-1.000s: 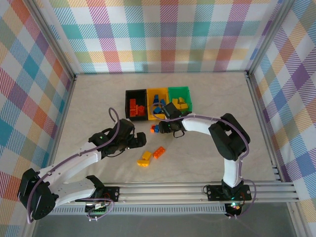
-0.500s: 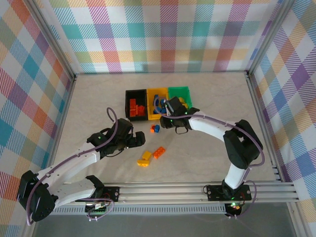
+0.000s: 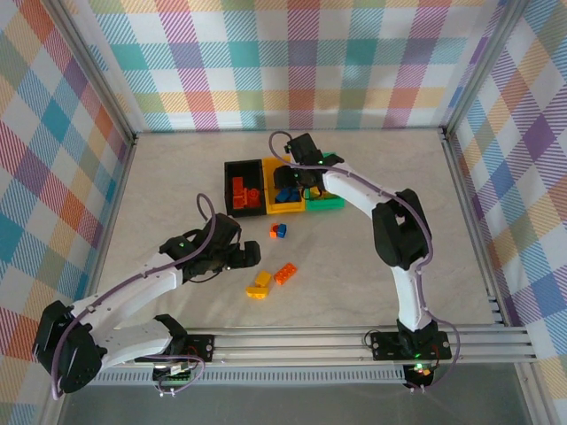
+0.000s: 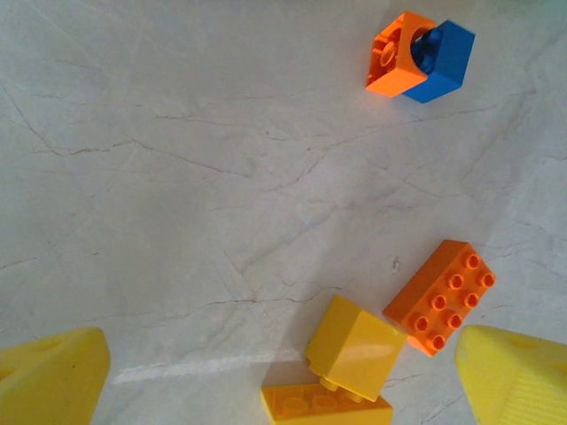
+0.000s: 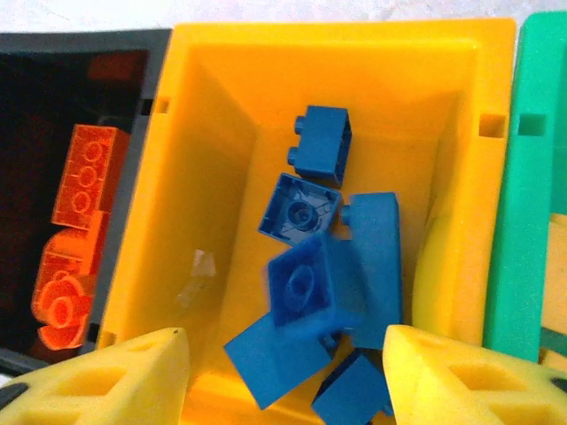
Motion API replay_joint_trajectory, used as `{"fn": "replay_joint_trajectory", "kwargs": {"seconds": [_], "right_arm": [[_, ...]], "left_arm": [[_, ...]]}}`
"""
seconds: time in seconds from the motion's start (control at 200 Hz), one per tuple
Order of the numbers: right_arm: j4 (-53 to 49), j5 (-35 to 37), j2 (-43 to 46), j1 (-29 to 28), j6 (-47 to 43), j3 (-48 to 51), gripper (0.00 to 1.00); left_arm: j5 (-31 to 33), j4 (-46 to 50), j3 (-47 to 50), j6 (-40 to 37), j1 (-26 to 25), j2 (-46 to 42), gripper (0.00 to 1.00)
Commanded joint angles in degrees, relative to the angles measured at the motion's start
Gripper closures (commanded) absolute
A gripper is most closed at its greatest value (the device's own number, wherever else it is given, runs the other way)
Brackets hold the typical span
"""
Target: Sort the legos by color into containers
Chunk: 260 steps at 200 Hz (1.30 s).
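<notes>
Since the right hand (image 5: 283, 381) hangs released over the yellow bin (image 5: 337, 35), blue legos (image 5: 372, 257) lying inside, it should rise straight clear of the rim before fetching the joined orange-and-blue pair (image 4: 421, 57) on the counter (image 4: 177, 177).

Three bins (image 3: 285, 211); five loose bricks (image 4: 440, 297): two orange, two yellow, one blue.

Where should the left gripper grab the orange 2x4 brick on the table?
Probably across its long sides, from straight above: the orange 2x4 brick lies flat, studs up, diagonal. Grip toward the end away from the yellow brick crowding its other end.
</notes>
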<state>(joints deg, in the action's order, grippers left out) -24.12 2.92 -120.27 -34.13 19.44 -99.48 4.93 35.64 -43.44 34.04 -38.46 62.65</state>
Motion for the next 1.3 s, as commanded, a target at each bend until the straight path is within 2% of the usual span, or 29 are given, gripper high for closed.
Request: {"fn": "replay_joint_trajectory", "kwargs": {"seconds": [0.0, 0.1, 0.19, 0.335, 0.505, 0.7, 0.96, 1.095, 1.295], "right_arm": [[-1.03, -1.54, 5.34, -0.08, -0.63, 3.36, 0.39], [1.38, -1.95, 11.77, -0.19, -0.09, 11.24, 0.39], [3.44, -1.61, 17.84, -0.1, 0.78, 19.46, 0.39], [5.69, -0.68, 26.62, 0.03, 3.22, 31.88, 0.38], [6.98, 0.13, 34.73, 0.71, 5.72, 41.56, 0.38], [6.87, 0.66, 39.49, 2.11, 6.65, 45.46, 0.38], [6.63, 0.77, 41.14, 3.61, 6.3, 45.69, 0.38], [6.78, 0.75, 41.18, 4.16, 6.23, 45.6, 0.38], [7.07, 0.38, 40.73, 4.25, 5.83, 45.08, 0.38]], "left_arm": [[-2.17, 0.16, -3.24, -2.58, 0.66, 1.63, 0.0], [-6.76, -1.53, -5.84, -4.58, 0.14, 5.72, 0.04], [-8.56, -1.65, -9.42, -7.51, -3.39, 11.24, 0.04], [-7.5, 0.57, -15.55, -12.68, -10.46, 21.04, 0.05], [-5.9, 3.34, -20.99, -17.09, -14.27, 31.65, 0.13], [-1.71, 4.26, -24.58, -19.1, -17.21, 38.97, 0.22], [1.2, 4.53, -25.77, -19.45, -19.67, 43.93, 0.5], [4.23, 4.54, -25.24, -18.91, -20.25, 42.86, 0.61], [7.9, 4.11, -24.34, -16.93, -18.28, 35.79, 0.68]]}}
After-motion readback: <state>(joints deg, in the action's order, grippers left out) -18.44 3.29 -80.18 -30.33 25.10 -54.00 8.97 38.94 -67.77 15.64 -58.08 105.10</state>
